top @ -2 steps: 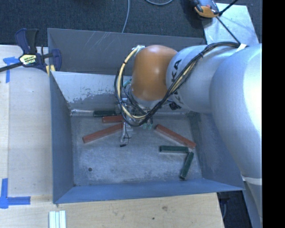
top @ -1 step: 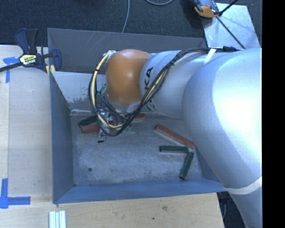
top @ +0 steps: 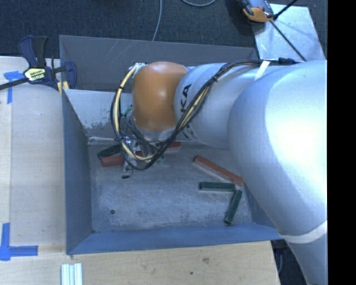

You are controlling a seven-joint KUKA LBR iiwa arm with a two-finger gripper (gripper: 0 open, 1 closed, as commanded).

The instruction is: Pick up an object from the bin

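The grey metal bin (top: 78,183) has sloping walls and a flat floor, scuffed and speckled pale, with 1 small dark speck (top: 113,211) near its front left. Dark flooring (top: 111,16) shows beyond the bin's far wall. At the back left of the floor a reddish-brown block (top: 111,160) lies with a dark green piece (top: 108,151) just behind it. The jaws hang low just to the right of this pair, under looping cables (top: 118,111) and the orange cover (top: 158,94); whether they are apart or together cannot be told. Further right, well apart from them, lie a reddish-brown stick (top: 218,170) and 2 dark green sticks, 1 flat (top: 217,187), 1 slanted (top: 232,207). The pale arm (top: 278,139) covers the bin's right side.
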